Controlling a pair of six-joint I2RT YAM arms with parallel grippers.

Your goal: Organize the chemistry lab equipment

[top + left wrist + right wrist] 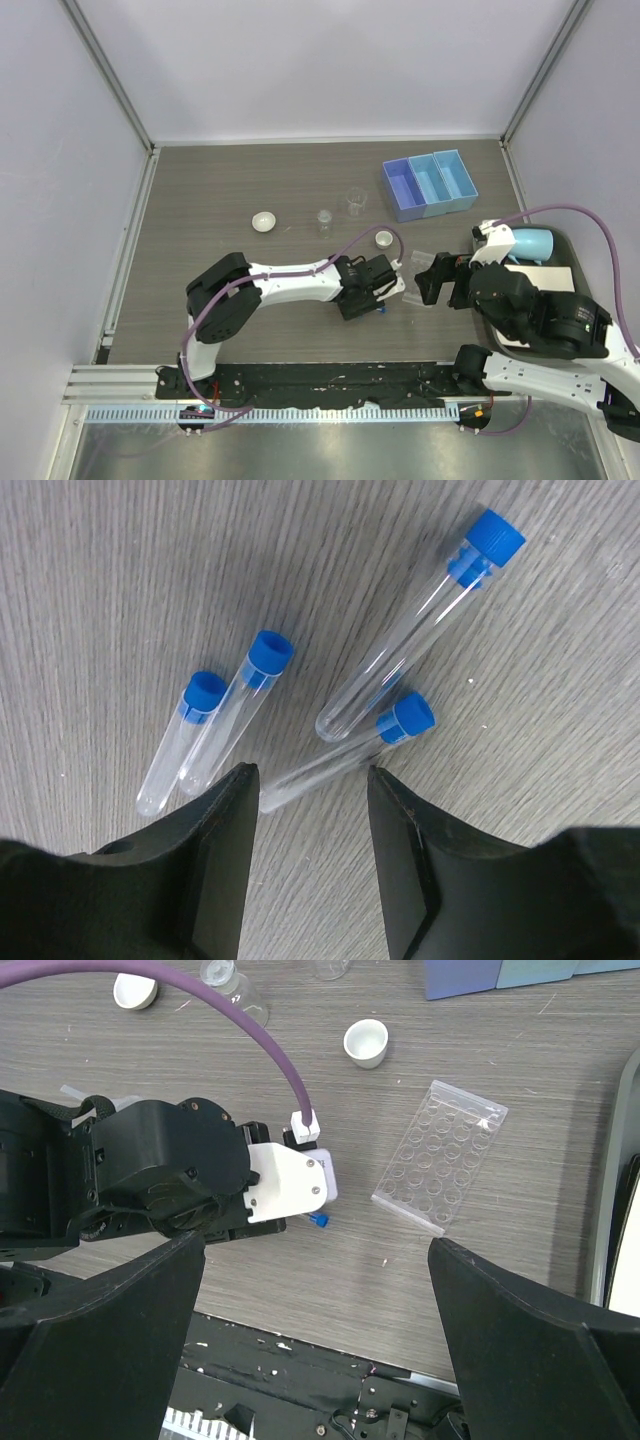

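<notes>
Grey bench (200, 190) shows little done: four tubes (400, 670) lie loose near the front edge under the spread left gripper (310, 780); right gripper (318, 1245) spread, empty; rack (440, 1155), tray (432, 211) unfilled; beakers (355, 200), dishes (264, 220) scattered.

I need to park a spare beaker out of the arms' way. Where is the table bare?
Bare: the far-left corner beyond the left white dish, and the back strip left of the blue tray. Crowded: between the left gripper and right gripper, where the tubes and rack lie.

2 black-and-white arms (295, 283) (purple cables (560, 208)), black fingers (215, 870).
</notes>
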